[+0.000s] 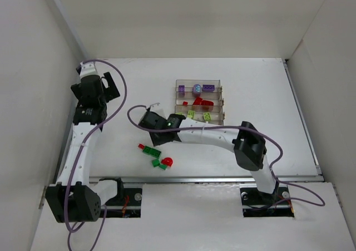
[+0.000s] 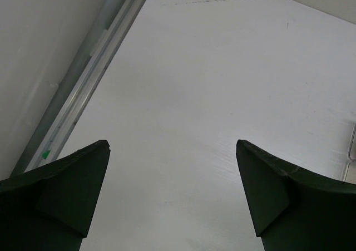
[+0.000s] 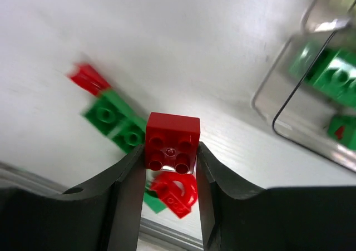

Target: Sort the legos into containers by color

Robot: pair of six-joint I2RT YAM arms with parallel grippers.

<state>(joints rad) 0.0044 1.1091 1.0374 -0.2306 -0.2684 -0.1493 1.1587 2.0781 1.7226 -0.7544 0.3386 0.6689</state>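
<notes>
Within right end effector (image 3: 169, 148), red brick (image 3: 172, 135)

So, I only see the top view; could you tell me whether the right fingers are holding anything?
Observer: Yes, the right fingers are shut on a square red brick.
Operator: And the left fingers, please?
Observer: The left fingers stand wide apart over bare table, holding nothing.
Operator: What shows past the held brick?
Observer: A round red piece lies on the table between the fingers, with a green brick nearby.
</notes>
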